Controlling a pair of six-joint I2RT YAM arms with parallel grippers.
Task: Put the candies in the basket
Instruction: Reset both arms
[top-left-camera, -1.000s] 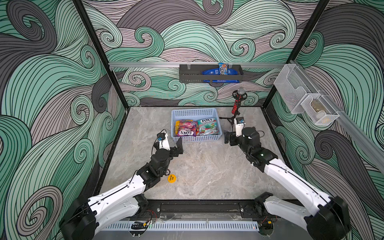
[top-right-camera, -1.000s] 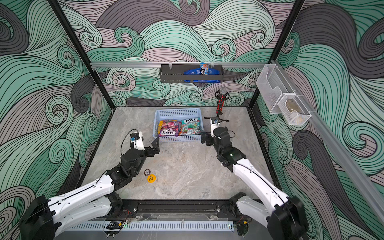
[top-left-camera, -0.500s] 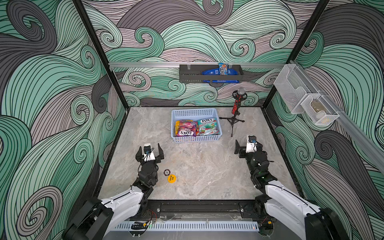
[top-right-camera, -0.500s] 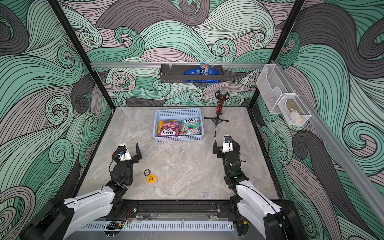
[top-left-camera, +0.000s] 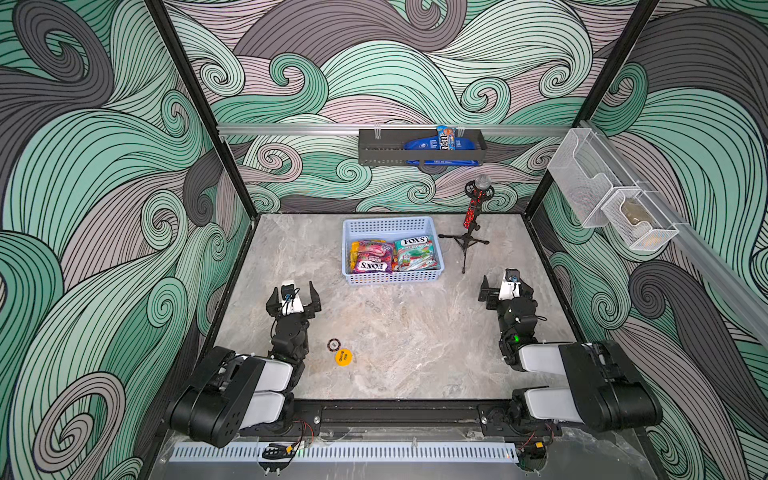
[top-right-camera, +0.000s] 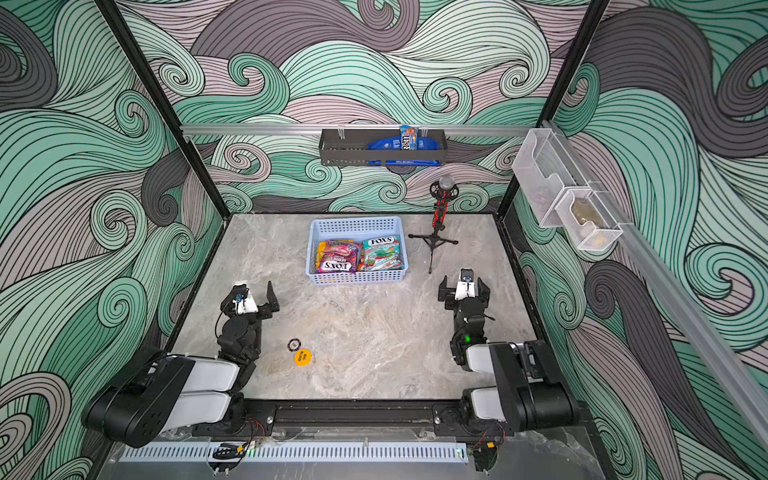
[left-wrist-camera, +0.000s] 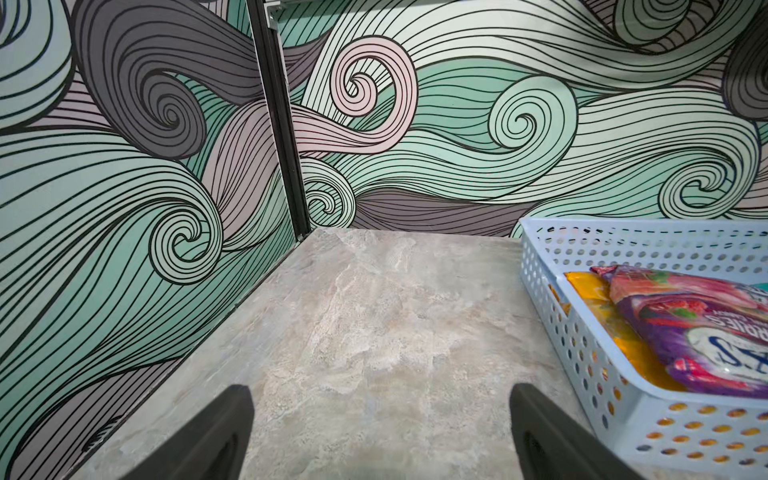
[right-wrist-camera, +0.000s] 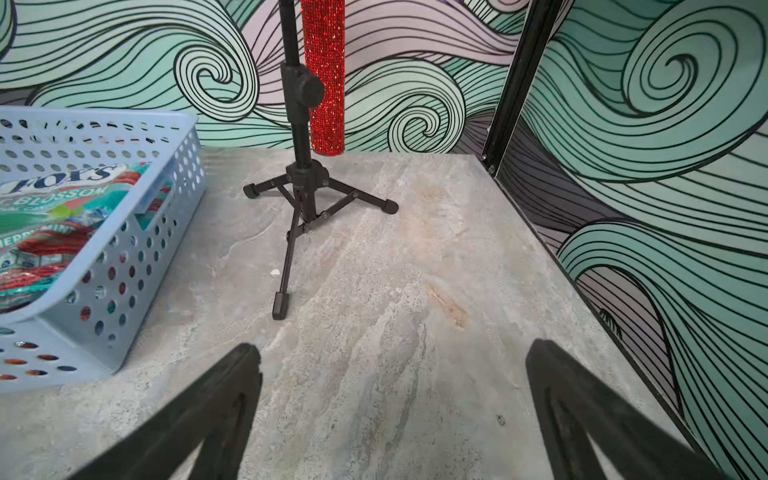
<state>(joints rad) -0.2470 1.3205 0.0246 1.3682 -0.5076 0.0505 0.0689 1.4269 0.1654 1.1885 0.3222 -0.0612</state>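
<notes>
The light blue basket (top-left-camera: 348, 266) stands at the back middle of the table. Candies lie inside it: a purple FOX'S bag (top-left-camera: 374, 257), a teal FOX'S bag (top-left-camera: 417, 252) and a yellow bag's edge (top-left-camera: 353, 255); other bags under them are hidden. My left gripper (top-left-camera: 293, 291) hovers open and empty, in front of and left of the basket. In the left wrist view the left gripper (left-wrist-camera: 381, 390) frames bare table, with the basket (left-wrist-camera: 582, 332) and purple bag (left-wrist-camera: 698, 332) beside it. My right gripper (top-left-camera: 505, 286), seen in its wrist view as (right-wrist-camera: 395, 347), is open and empty, right of the basket (right-wrist-camera: 137, 232).
A red microphone on a black tripod (top-left-camera: 471, 224) stands right of the basket, ahead of the right gripper. A yellow disc (top-left-camera: 343, 356) and a small dark chip (top-left-camera: 333, 344) lie near the left arm. A black wall rack (top-left-camera: 419, 151) and wire-mesh bins (top-left-camera: 615, 208) hang on the walls.
Both arms have pulled back from the basket toward the front of the table and folded up. Both grippers stayed open and empty.
</notes>
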